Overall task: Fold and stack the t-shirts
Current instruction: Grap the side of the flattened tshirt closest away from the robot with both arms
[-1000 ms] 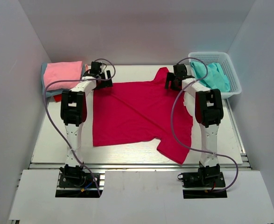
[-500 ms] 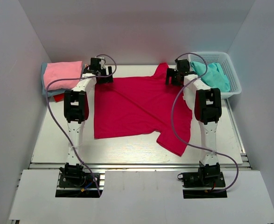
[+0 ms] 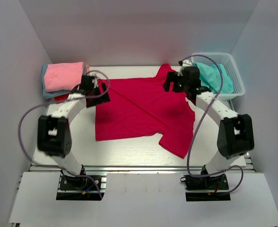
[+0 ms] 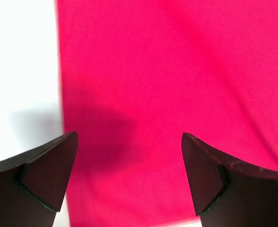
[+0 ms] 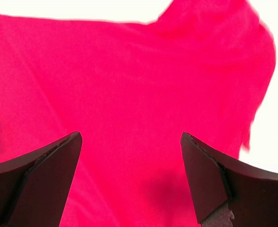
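A crimson-magenta t-shirt (image 3: 139, 111) lies spread flat in the middle of the table, one sleeve at the far edge and one at the near right. My left gripper (image 3: 99, 91) hovers open over its far left edge (image 4: 63, 94), nothing between the fingers. My right gripper (image 3: 174, 85) hovers open over the far right part of the shirt (image 5: 143, 75), also holding nothing. At the far left, a folded light pink t-shirt (image 3: 62, 75) tops a stack with a grey-blue one (image 3: 46, 90) and a red one (image 3: 58, 98) beneath. A teal t-shirt (image 3: 213, 76) lies in the basket.
The white mesh basket (image 3: 239, 85) stands at the far right corner. White walls close in the left, right and back of the table. Both arms' cables loop out to the sides. Bare white tabletop (image 4: 20, 71) shows left of the shirt.
Both arms have drawn back from the shirt's far edge and swung their elbows outward. The grippers sit slightly nearer and stay open. The shirt slid a little toward the far side early on.
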Action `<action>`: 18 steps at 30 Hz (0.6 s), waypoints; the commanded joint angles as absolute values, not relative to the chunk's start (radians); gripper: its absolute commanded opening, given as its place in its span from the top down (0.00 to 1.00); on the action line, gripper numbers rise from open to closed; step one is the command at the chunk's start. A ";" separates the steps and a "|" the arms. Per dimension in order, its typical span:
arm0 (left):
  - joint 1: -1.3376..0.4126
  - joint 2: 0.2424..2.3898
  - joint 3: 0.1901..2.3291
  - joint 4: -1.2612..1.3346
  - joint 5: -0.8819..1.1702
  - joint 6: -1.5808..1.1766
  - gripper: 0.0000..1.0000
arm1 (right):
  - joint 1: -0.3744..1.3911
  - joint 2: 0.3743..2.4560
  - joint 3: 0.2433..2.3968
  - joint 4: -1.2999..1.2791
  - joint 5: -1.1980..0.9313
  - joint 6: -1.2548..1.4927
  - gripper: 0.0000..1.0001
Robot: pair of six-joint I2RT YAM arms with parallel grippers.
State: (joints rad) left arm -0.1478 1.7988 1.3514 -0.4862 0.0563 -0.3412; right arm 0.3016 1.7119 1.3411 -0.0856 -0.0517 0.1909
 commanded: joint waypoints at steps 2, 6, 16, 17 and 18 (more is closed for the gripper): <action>-0.152 1.524 0.958 -0.405 0.023 -0.569 0.00 | 0.287 1.591 1.039 0.112 -0.035 0.363 0.10; -0.161 1.361 0.725 -0.533 -0.049 -0.661 0.02 | 0.290 1.473 0.953 0.058 0.104 0.457 0.10; -0.161 1.267 0.621 -0.543 -0.035 -0.719 0.68 | 0.288 1.309 0.760 -0.035 0.126 0.498 0.10; -0.161 1.276 0.621 -0.543 -0.009 -0.719 0.75 | 0.287 1.301 0.755 -0.066 0.130 0.496 0.10; -0.161 1.276 0.621 -0.529 0.015 -0.694 0.91 | 0.287 1.281 0.747 -0.084 0.143 0.494 0.10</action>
